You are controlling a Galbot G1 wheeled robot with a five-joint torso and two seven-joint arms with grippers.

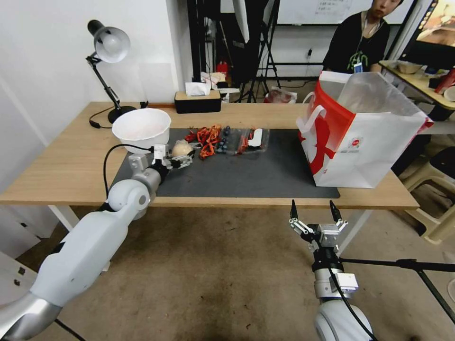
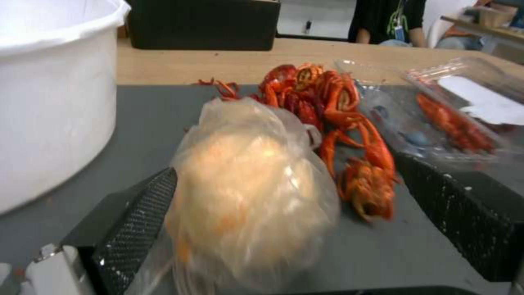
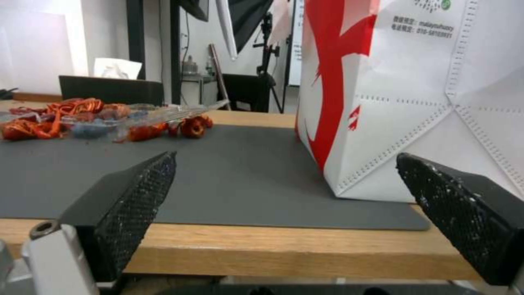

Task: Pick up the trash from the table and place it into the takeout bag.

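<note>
The tan ball in clear wrap (image 1: 181,148) (image 2: 251,196) lies on the dark grey mat (image 1: 246,176) of the table (image 1: 66,166), beside the white bowl. My left gripper (image 1: 186,159) (image 2: 284,168) is open around it. One finger (image 2: 139,217) touches the wrap and the other finger (image 2: 464,213) stands well clear. The takeout bag (image 1: 365,142) (image 3: 415,94) stands upright and open-topped at the mat's right end. My right gripper (image 1: 315,211) (image 3: 286,159) is open and holds nothing, just off the table's front edge, facing the bag's lower corner.
A large white bowl (image 1: 141,127) (image 2: 49,102) sits close to the left gripper. Red shell scraps (image 1: 207,137) (image 2: 327,106) and a clear tray (image 1: 249,140) (image 2: 453,110) lie just beyond the ball. A desk lamp (image 1: 109,47) and a tissue box (image 1: 197,100) stand at the back.
</note>
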